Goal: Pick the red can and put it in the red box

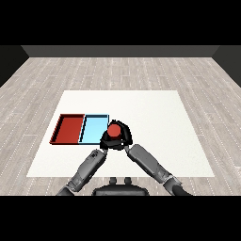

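Two trays lie side by side on the table [155, 117]: red tray [68, 128] at left, blue tray [93, 128] touching it on the right. Can [113, 130] stands upright, long axis vertical, round top facing up, just beside the blue tray's right edge. Right hand [123, 136] curls round the can. Left hand [104, 141] sits close by the can's left; finger state cannot be told. Bare table to the right and beyond.

Pale grey wood-plank floor [197, 80] under a white table [160, 117], dark wall [120, 51] along the far edge.
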`<state>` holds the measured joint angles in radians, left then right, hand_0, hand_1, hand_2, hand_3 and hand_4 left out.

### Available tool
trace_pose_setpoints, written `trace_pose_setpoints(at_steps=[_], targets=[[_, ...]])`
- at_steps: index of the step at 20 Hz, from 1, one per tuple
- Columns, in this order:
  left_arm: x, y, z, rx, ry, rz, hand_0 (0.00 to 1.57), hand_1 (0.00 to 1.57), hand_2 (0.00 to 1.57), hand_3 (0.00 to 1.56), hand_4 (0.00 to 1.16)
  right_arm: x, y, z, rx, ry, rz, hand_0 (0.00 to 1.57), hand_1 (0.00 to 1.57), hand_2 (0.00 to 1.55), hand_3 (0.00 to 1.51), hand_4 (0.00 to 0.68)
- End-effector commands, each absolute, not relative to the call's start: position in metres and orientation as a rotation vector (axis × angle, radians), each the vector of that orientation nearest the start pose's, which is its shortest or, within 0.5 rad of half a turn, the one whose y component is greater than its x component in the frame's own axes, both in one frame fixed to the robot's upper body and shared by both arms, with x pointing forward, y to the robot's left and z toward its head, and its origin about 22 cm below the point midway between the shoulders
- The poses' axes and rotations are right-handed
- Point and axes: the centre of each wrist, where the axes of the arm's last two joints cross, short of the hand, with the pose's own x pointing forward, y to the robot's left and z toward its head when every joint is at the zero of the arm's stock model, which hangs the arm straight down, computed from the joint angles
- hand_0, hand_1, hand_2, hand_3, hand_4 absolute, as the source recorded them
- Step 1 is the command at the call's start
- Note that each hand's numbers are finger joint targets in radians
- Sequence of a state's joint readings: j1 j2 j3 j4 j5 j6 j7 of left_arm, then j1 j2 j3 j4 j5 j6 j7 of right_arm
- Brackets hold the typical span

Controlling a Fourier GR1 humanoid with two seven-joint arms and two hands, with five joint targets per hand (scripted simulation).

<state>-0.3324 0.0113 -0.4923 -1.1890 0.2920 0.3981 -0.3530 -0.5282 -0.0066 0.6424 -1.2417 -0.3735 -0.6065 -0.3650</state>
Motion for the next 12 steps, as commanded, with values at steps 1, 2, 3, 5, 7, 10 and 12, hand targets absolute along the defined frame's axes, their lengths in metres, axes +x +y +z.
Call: trace_pose_setpoints(at_steps=[1, 2, 3, 5, 7, 10, 12], targets=[[0.291, 0.094, -0.009, -0.134, -1.701, 0.066, 1.33, 1.33, 1.41, 1.36, 0.95, 0.302, -0.035, 0.061, 0.232, -1.905, 0.076, 1.41, 1.41, 1.45, 1.37, 0.627], [0.281, 0.079, -0.018, -0.113, -1.679, 0.042, 1.57, 1.57, 1.56, 1.49, 0.99, 0.276, -0.032, 0.033, 0.248, -1.892, 0.079, 1.48, 1.48, 1.45, 1.37, 0.632], [0.296, 0.075, -0.002, -0.093, -1.667, 0.020, 1.57, 1.57, 1.53, 1.43, 0.92, 0.280, -0.030, 0.045, 0.259, -1.897, 0.070, 1.47, 1.47, 1.45, 1.37, 0.628], [0.282, 0.071, -0.003, -0.067, -1.667, 0.008, 1.53, 1.53, 1.47, 1.37, 0.86, 0.294, -0.033, 0.042, 0.271, -1.887, 0.085, 1.52, 1.52, 1.46, 1.38, 0.623], [0.275, 0.074, -0.017, -0.026, -1.685, 0.001, 1.52, 1.52, 1.49, 1.40, 0.86, 0.274, -0.029, 0.039, 0.287, -1.896, 0.086, 1.55, 1.55, 1.46, 1.38, 0.605], [0.286, 0.093, -0.024, -0.032, -1.735, 0.026, 1.57, 1.57, 1.51, 1.41, 1.00, 0.288, -0.029, 0.040, 0.279, -1.914, 0.085, 1.46, 1.46, 1.45, 1.38, 0.607], [0.280, 0.078, 0.008, -0.002, -1.762, 0.062, 1.57, 1.57, 1.51, 1.40, 1.02, 0.291, -0.033, 0.039, 0.283, -1.906, 0.075, 1.45, 1.45, 1.44, 1.38, 0.615]])
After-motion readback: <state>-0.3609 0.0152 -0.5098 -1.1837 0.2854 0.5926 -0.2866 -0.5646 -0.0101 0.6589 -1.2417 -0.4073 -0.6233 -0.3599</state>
